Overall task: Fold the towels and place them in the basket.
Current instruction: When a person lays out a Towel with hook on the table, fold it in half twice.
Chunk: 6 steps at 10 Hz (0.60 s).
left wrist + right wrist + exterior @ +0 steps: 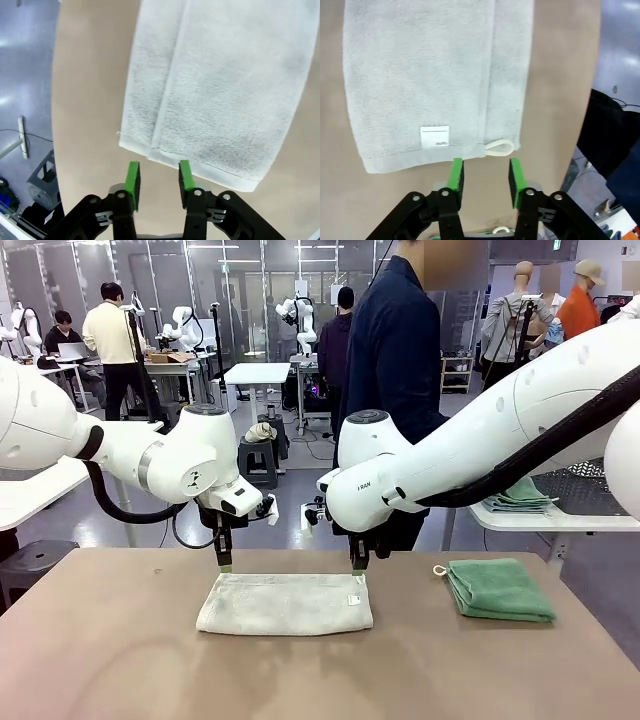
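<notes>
A cream-white towel (285,602) lies folded in half on the brown table (320,680), with a white label and a corner loop at its right end. My left gripper (223,562) hangs open just above the towel's far left corner (137,150), nothing between its green pads (132,178). My right gripper (358,562) hangs open above the far right corner by the loop (500,146), also holding nothing. A green towel (498,589) lies folded at the right of the table. The basket is on the side table at the right.
A person in a dark jacket (395,350) stands at the far side of the table, between the arms. A side table (560,515) at the right holds folded grey-blue cloths (520,496) and a lattice basket.
</notes>
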### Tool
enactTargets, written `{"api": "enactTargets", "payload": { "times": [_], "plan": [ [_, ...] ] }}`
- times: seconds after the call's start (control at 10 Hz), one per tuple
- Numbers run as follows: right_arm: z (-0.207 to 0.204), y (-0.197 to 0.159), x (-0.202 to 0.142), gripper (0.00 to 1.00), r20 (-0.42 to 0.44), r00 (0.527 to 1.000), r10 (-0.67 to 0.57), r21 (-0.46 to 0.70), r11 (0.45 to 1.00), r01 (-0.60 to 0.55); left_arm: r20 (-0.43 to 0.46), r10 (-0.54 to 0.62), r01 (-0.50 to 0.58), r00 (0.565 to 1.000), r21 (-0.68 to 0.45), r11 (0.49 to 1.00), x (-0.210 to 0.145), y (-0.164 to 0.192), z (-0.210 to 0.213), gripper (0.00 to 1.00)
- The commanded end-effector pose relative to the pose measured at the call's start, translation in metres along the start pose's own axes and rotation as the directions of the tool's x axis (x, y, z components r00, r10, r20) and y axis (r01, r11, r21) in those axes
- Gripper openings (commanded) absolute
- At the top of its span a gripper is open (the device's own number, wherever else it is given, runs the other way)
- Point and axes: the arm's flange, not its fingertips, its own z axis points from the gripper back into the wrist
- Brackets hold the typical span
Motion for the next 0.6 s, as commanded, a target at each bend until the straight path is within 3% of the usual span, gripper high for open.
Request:
{"api": "enactTargets", "payload": {
  "times": [0.0, 0.1, 0.3, 0.5],
  "plan": [
    [0.007, 0.011, -0.012, 0.73, 0.027, 0.999, -0.043, -0.017, 0.999, 0.044, 0.028, 0.022, -0.024, 0.999, 0.070, 0.997, -0.022, -0.016, 0.009, 0.77],
    [0.020, 0.021, -0.015, 0.73, 0.087, 0.991, -0.100, 0.093, 0.991, 0.092, 0.071, 0.003, -0.005, 0.997, 0.036, 0.999, -0.035, -0.024, 0.026, 0.77],
    [0.064, 0.064, -0.033, 0.73, 0.105, 0.970, -0.220, 0.199, 0.960, 0.196, 0.179, -0.083, 0.093, 0.980, -0.052, 0.994, -0.079, -0.043, 0.067, 0.77],
    [0.117, 0.110, -0.048, 0.73, 0.120, 0.834, -0.539, 0.363, 0.806, 0.468, 0.289, -0.150, 0.179, 0.945, -0.077, 0.981, -0.143, -0.053, 0.109, 0.77]
  ]
}}
